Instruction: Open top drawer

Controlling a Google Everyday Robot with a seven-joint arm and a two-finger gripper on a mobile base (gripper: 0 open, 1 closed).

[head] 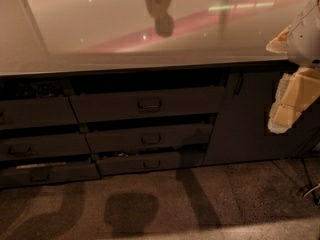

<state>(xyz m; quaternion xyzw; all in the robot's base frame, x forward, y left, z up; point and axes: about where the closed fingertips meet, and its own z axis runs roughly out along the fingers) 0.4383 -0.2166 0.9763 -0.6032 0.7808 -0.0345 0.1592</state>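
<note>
The claw [289, 104] hangs at the right edge, in front of the dark cabinet door [240, 129]; it is open. Well to its left, under the bench [100, 39], sits the top drawer [110, 108], its loop handle [149, 104] untouched, with slimmer drawers [120, 140] below.

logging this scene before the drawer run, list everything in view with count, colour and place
countertop: one, pale and glossy, across the top
top drawer: one, dark grey, centre column just under the countertop
loop handle: one, dark, centre of the top drawer
slimmer centre drawers: two, dark grey, stacked below the top drawer
left drawers: three, dark grey, stacked at the left edge
cabinet door: one, dark, right of the drawers, vertical handle near its top
floor: one, brownish carpet, along the bottom
gripper: one, cream and white, right edge, in front of the cabinet door, apart from the top drawer
</note>
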